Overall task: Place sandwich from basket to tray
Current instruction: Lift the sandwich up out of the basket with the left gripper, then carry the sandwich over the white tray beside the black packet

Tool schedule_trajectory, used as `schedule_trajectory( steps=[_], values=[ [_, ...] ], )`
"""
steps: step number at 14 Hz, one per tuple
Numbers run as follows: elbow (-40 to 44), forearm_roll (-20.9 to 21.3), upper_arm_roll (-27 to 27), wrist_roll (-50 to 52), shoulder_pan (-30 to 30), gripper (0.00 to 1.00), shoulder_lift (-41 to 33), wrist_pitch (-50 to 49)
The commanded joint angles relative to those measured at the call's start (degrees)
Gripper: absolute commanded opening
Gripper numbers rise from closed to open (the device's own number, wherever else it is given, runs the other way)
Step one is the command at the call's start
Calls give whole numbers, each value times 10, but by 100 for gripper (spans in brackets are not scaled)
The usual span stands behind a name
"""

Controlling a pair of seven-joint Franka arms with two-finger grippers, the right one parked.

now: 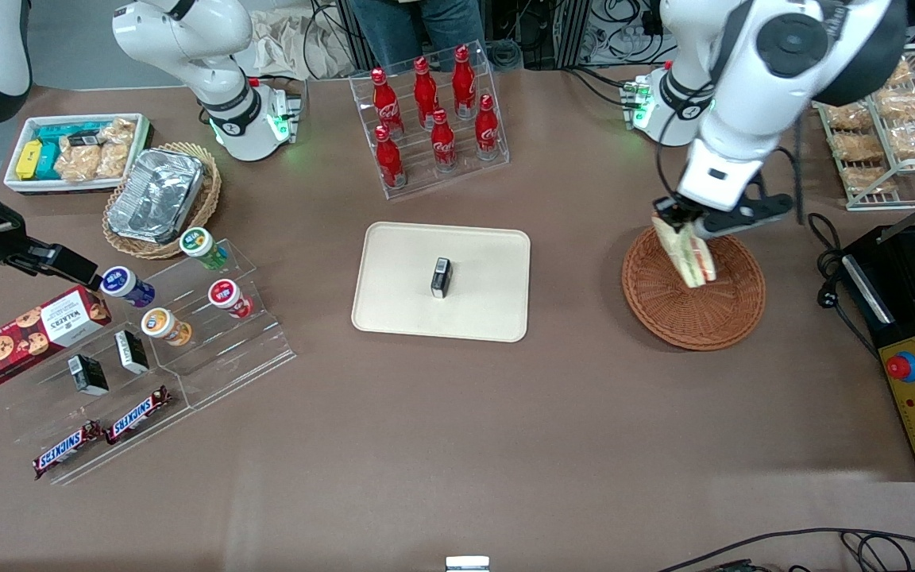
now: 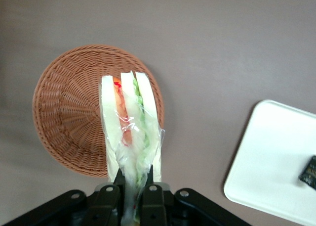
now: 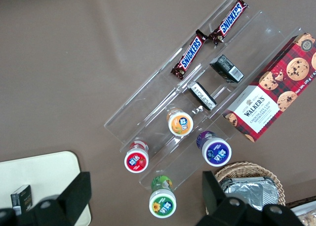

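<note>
Gripper: right of frame centre in the front view, fingers clamped on one end of the sandwich.
Sandwich: hanging lifted above the basket, plastic-wrapped.
Tray: frame centre, well apart from the basket; carries a small black box.
Between basket and tray: bare table.

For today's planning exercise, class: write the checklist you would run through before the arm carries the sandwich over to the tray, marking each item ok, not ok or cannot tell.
1. Gripper shut on the sandwich: ok.
2. Sandwich lifted off the basket: ok; it hangs above it.
3. Basket left free of other items: ok.
4. Tray has bare room: ok.
5. Small black box stands mid-tray: ok, so set the sandwich down beside it.
6. Grip firm enough for travel: cannot tell.
</note>
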State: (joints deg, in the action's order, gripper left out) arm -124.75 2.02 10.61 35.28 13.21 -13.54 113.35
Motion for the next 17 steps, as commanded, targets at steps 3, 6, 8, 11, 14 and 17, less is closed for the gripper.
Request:
schedule_trajectory(
  steps=[3,6,8,11,14,17],
  values=[
    [67,24,-1,43,82,0,58,-3],
    [98,52,-1,95,124,0,104,-2],
    [107,54,-1,102,142,0,126,28],
    [107,55,-1,105,165,0,157,76],
    [108,57,-1,117,191,0,202,136],
    [112,54,-1,126,202,0,247,175]
  ],
)
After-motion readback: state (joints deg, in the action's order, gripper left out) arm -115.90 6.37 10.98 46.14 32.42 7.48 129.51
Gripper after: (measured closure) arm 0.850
